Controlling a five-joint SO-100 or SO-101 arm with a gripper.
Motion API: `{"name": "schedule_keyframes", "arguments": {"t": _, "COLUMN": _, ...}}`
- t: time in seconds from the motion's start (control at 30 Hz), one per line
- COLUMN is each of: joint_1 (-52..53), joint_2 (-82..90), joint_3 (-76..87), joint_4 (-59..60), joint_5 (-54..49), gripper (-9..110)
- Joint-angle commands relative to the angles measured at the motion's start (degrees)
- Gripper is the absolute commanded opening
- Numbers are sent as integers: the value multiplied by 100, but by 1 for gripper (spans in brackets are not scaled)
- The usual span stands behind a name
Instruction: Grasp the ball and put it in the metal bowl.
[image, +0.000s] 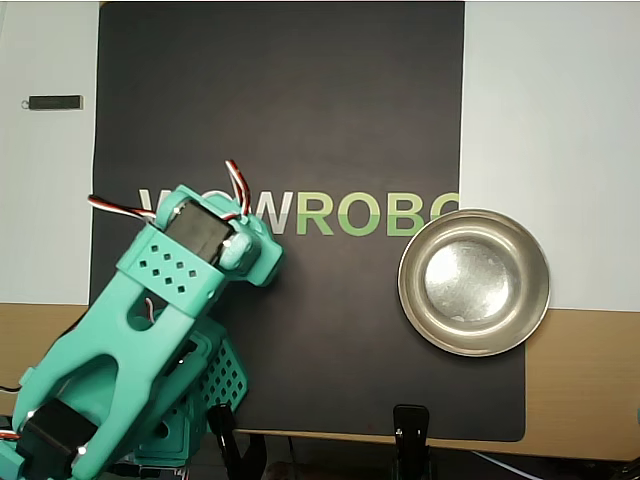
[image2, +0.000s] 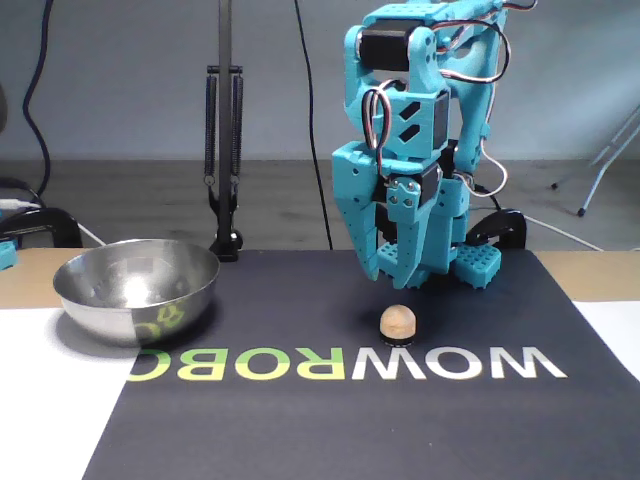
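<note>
The ball (image2: 398, 322) sits on the black mat (image2: 330, 420), just behind its WOWROBO lettering (image2: 340, 364). Above it hangs the gripper (image2: 392, 272), fingers slightly spread, holding nothing. The metal bowl (image2: 136, 289) rests at the mat's left edge in the fixed view, grey wall behind.

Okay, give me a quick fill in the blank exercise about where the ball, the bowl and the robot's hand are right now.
1. In the fixed view, the ball rests on the black ____.
2. The metal bowl holds ____.
3. The hand hangs ____ the ball without touching it.
4. In the overhead view, the ball is hidden under the ____.

Missing words: mat; nothing; above; arm
</note>
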Motion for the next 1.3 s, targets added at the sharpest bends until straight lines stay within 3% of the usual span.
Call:
{"name": "schedule_keyframes", "arguments": {"t": 0.0, "joint_1": -9, "joint_2": 114, "joint_3": 0, "joint_4": 9, "joint_5": -26, "gripper": 31}}
{"name": "schedule_keyframes", "arguments": {"t": 0.33, "joint_1": -18, "joint_2": 105, "joint_3": 0, "joint_4": 9, "joint_5": -26, "gripper": 31}}
{"name": "schedule_keyframes", "arguments": {"t": 0.53, "joint_1": -18, "joint_2": 105, "joint_3": 0, "joint_4": 9, "joint_5": -26, "gripper": 47}}
{"name": "schedule_keyframes", "arguments": {"t": 0.83, "joint_1": -18, "joint_2": 44, "joint_3": 0, "joint_4": 0, "joint_5": -26, "gripper": 48}}
{"name": "schedule_keyframes", "arguments": {"t": 1.27, "joint_1": -18, "joint_2": 97, "joint_3": 747, "joint_4": -949, "joint_5": -18, "gripper": 48}}
